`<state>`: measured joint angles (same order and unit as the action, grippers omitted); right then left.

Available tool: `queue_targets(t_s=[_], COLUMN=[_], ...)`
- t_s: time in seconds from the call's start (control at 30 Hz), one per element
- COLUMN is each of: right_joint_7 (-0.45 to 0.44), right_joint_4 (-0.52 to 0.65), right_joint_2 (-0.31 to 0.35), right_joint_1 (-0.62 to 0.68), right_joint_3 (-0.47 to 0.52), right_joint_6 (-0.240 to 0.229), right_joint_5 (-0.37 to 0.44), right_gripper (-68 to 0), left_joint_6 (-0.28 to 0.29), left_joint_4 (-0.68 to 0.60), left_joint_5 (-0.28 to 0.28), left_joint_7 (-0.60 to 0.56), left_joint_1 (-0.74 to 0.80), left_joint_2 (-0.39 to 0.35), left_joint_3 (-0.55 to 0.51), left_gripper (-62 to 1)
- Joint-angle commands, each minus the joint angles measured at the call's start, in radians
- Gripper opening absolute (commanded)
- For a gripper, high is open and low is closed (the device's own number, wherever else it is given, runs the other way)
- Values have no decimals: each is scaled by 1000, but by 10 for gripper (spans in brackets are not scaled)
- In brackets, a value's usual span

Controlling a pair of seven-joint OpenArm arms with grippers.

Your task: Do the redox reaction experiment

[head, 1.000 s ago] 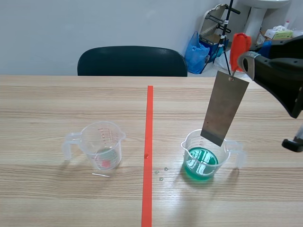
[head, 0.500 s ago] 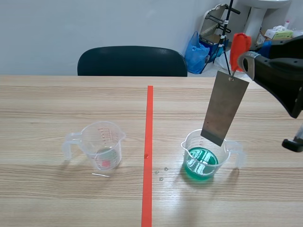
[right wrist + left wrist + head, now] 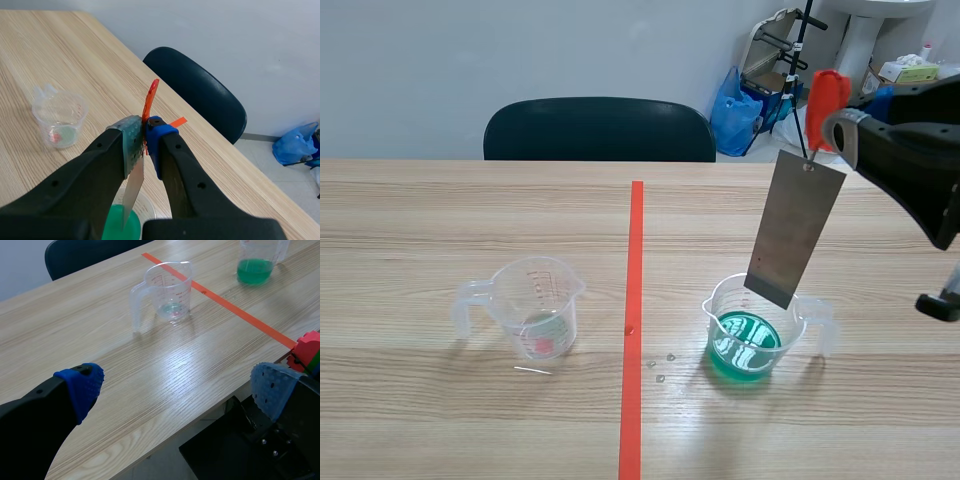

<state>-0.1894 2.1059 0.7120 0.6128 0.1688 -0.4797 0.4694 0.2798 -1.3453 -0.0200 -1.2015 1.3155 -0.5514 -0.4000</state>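
A grey metal plate [image 3: 794, 228] hangs from a red clip [image 3: 826, 98], its lower edge just above a clear beaker of green liquid [image 3: 752, 330] right of the tape line. My right gripper [image 3: 840, 128] is shut on the red clip [image 3: 149, 100]. In the right wrist view the plate [image 3: 133, 190] hangs under the right gripper [image 3: 145, 137], over the green liquid [image 3: 120, 227]. A second clear cup [image 3: 535, 305], nearly empty, stands left of the line. My left gripper [image 3: 177, 385] is open, held low over the table's near edge, far from the cup [image 3: 170, 292].
A black chair [image 3: 600, 128] stands behind the table, with a blue bag [image 3: 732, 110] and clutter at the back right. Small droplets [image 3: 660, 365] lie near the tape line [image 3: 635, 300]. A red and green block [image 3: 310, 347] sits off the table's near edge.
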Motion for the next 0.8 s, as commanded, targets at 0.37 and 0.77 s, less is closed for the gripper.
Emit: queue_targets(t_s=[0.37,0.77], right_joint_7=[-17,-18], right_joint_4=[18,18], right_joint_2=[13,13], right_joint_1=[-9,-10], right_joint_3=[11,11], right_joint_6=[6,6], right_joint_5=[13,13], right_gripper=[-656,-656], left_joint_6=[4,161], left_joint_4=[-11,-35], left_joint_5=[-105,-232], left_joint_7=[-11,302], left_joint_1=[-55,-483], left_joint_2=[-103,-342], left_joint_3=[18,313], left_gripper=[-205,-570])
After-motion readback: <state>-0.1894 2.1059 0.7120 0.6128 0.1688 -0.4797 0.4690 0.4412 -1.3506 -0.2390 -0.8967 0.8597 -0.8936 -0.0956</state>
